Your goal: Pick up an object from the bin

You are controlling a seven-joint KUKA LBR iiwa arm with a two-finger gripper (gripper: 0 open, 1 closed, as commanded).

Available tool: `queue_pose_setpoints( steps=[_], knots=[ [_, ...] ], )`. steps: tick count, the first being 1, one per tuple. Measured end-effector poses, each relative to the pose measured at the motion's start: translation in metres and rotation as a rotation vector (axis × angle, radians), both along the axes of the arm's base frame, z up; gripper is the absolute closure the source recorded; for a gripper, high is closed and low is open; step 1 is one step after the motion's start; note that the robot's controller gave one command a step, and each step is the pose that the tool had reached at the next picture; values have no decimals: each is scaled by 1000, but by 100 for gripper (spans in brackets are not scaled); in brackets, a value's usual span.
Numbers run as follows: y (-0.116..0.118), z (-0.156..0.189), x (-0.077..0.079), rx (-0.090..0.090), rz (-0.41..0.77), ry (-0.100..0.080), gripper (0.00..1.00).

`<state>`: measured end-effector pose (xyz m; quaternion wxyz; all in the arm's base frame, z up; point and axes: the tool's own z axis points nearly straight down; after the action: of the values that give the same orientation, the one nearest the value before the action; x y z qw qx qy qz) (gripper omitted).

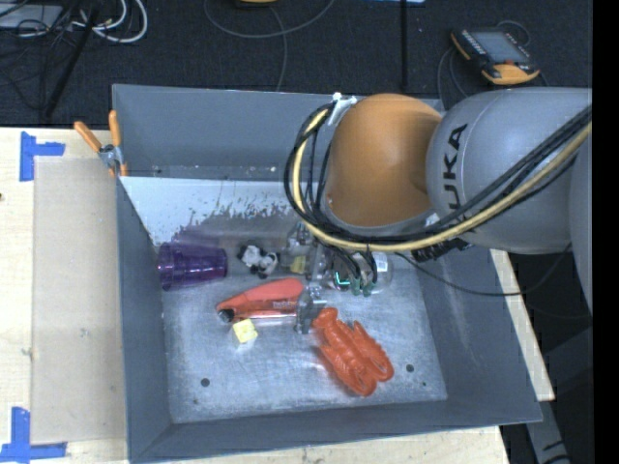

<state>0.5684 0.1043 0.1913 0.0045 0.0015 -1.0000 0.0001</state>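
- The arm (503,162) comes in from the right, smooth grey, with a rounded orange cover (382,158) at the wrist and black and yellow cables (302,177) looped around it.
- The gripper (309,309) is low in the middle of the bin, right at the right-hand end of a long red plastic tool (259,301). I cannot tell whether it is spread or pressed together.
- That red tool lies flat across the bin's middle, slim and slightly curved, tapering to the left.
- Just near of its left part sits a small pale yellow block (244,332).
- Near and right of the gripper is a lumpy orange-red piece (353,358), ridged and glossy, lying on a slant.
- To the far left, a see-through purple cup (191,264) lies on its side.
- Between the cup and the gripper is a tiny black-and-white thing (255,255), too small to name.
- The bin (193,133) is grey sheet metal with sloping walls, its bottom scuffed and speckled.
- Beyond the far wall there is dark floor (242,46) with loose cords trailing across it.
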Motion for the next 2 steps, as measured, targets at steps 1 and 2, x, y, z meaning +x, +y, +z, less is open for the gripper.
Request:
queue_pose_setpoints(
  steps=[1, 2],
  knots=[
    [0, 4, 2, 1, -2, -8, 0],
    [8, -38, 8, 2, -55, -15, 0]
  ],
)
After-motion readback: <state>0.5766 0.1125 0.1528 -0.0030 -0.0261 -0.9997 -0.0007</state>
